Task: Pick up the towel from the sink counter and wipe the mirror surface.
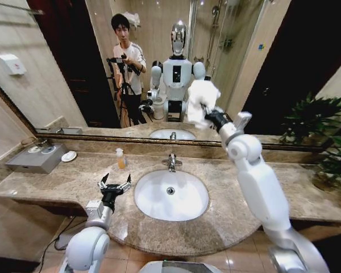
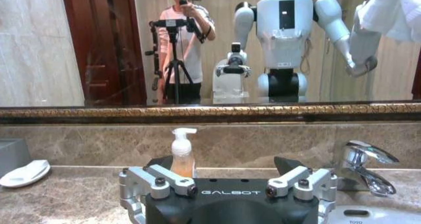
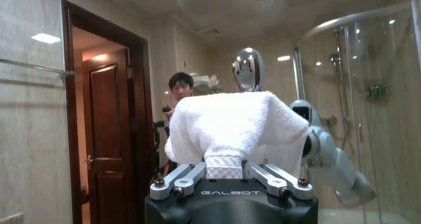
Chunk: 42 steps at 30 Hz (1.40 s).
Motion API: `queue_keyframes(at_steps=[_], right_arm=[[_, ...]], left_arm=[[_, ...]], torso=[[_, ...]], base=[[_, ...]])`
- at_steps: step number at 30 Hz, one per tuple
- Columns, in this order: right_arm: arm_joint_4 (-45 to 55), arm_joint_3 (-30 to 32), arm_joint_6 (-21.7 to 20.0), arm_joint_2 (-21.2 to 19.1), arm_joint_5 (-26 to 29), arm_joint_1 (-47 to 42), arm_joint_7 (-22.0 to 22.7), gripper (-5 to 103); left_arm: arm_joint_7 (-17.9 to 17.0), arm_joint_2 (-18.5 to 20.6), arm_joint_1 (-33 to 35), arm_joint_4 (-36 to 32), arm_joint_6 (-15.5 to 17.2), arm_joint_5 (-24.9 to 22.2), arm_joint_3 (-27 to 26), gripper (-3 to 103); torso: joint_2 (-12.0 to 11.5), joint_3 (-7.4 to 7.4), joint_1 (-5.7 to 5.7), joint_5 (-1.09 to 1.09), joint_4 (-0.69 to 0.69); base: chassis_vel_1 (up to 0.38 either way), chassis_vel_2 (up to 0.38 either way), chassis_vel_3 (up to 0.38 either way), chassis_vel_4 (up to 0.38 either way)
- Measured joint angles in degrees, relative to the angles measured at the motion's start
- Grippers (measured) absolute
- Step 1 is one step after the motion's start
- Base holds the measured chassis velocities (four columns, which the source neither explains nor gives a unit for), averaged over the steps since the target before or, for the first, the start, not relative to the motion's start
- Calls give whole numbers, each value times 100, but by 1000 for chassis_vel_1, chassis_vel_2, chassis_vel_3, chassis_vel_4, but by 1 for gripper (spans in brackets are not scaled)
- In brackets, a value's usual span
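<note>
1. Left gripper (image 1: 115, 185), lower left of the head view: jaws spread wide, holding nothing, above the mottled brown marble sink counter (image 1: 74, 182).
2. Left wrist view adds an orange soap pump bottle (image 2: 182, 154) and a chrome faucet (image 2: 365, 170).
3. Right gripper (image 3: 226, 175), upper centre of the head view: jaws clamped on the white terry towel (image 3: 230, 123), at the large bronze-framed mirror (image 1: 74, 62).

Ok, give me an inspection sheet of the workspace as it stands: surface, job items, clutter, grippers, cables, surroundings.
Surface: marble counter with white basin and faucet.
Job's things: towel raised to the mirror, held by the right gripper.
Clutter: soap bottle, soap dish, grey box at the counter's left.
Grippers: right shut on towel; left gripper open, over the counter left of the basin.
Cables: one on the floor under the counter.
Surroundings: plant at right.
</note>
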Motion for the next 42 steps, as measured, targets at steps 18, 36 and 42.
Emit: queue_keyframes(at_steps=[18,36,42], right_arm=[[-28,264,-8,-118,265,361,94,13],[188,333,36,-163,433,745,173,13],[276,427,-60,-295,773,860,207,13]], left_arm=[[0,0,0,0,0,0,1,100],[0,0,0,0,0,0,0,100],[0,0,0,0,0,0,0,100]], torso=[[0,0,1,1,1],[0,0,1,-2,2],[0,0,0,-1,0]], base=[[0,0,0,0],[0,0,0,0],[0,0,0,0]])
